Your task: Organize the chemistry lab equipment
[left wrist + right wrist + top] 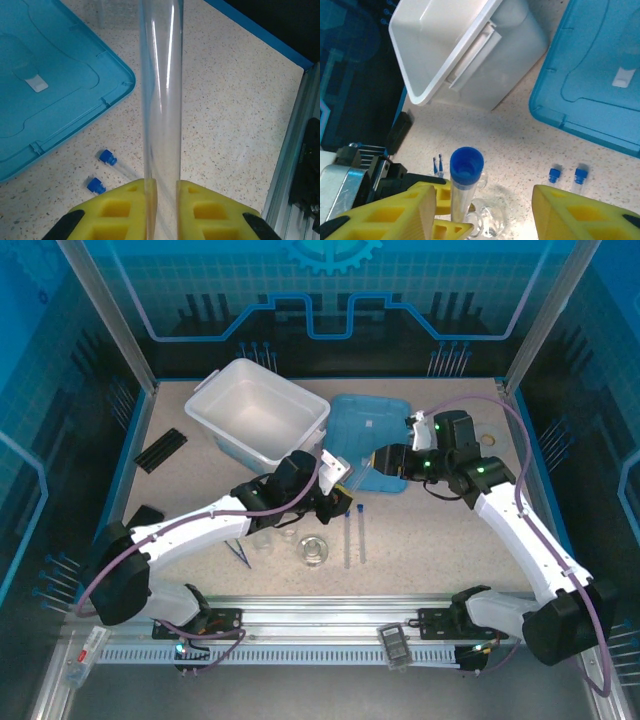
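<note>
We saw the left pincer (166, 187) clenched on a slim clear plastic tube with a blue cap (161, 100), held above the middle of the worktop (440, 540) just off the near edge of the flat blue plastic lid (365, 425). From the right wrist, the cap pointed at the camera. The tube stood between the right pincer's (487, 195) yellow fingers (420, 210), close against one of them. Those fingers were about half open and closing; we could not tell whether one touched the tube.

Two more slim clear blue-capped tubes (354, 535) lay side by side on the worktop towards its near edge, below the held one. Just to their left sat a round clear glass dish (313, 550), then small clear glass beakers (262, 538), and thin blue tweezers (238, 552) furthest left.

A white rectangular plastic bin (260, 410) stood tilted towards the far left corner, beside the lid. A black ridged strip (162, 449) lay near the left edge and a white tape ring (489, 441) near the right edge.
</note>
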You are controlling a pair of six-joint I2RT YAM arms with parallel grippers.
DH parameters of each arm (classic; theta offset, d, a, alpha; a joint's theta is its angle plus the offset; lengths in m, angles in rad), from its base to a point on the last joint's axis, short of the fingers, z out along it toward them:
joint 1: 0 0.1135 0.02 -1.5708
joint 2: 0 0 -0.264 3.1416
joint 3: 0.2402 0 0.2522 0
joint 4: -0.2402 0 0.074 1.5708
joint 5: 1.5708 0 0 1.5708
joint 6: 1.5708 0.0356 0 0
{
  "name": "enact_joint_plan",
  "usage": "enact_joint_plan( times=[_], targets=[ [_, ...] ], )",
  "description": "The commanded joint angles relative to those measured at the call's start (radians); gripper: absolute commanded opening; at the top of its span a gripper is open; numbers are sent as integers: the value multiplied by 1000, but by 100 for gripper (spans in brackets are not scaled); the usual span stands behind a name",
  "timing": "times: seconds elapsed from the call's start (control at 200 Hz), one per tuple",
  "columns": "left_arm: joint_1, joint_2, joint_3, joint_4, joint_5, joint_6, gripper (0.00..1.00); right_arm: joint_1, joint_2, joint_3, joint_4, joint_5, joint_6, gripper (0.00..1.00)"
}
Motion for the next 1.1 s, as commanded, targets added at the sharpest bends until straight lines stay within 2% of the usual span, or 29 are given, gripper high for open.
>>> enact_joint_plan(
  times=[0.0,0.355,0.625,0.826,0.926,1.006,1.096],
  targets=[
    [1,-22,6,-18,-13,38,16,-10,8,30,-2,-89,-13,54],
    [-33,-22,9,-24,-22,65,17,-34,59,21,55,-162,17,51],
    [-39,-20,11,-26,-39,72,18,-40,77,33,54,-188,15,35],
    [-39,-13,17,-31,-60,72,19,-42,60,51,-12,-148,-34,24],
    [-40,-7,20,-34,-65,67,25,-42,48,58,-45,-118,-60,22],
    [-39,-8,20,-34,-73,59,43,-42,35,56,-60,-82,-74,21],
    [-40,-16,19,-33,-79,48,53,-42,27,61,-74,-32,-84,20]
  ],
)
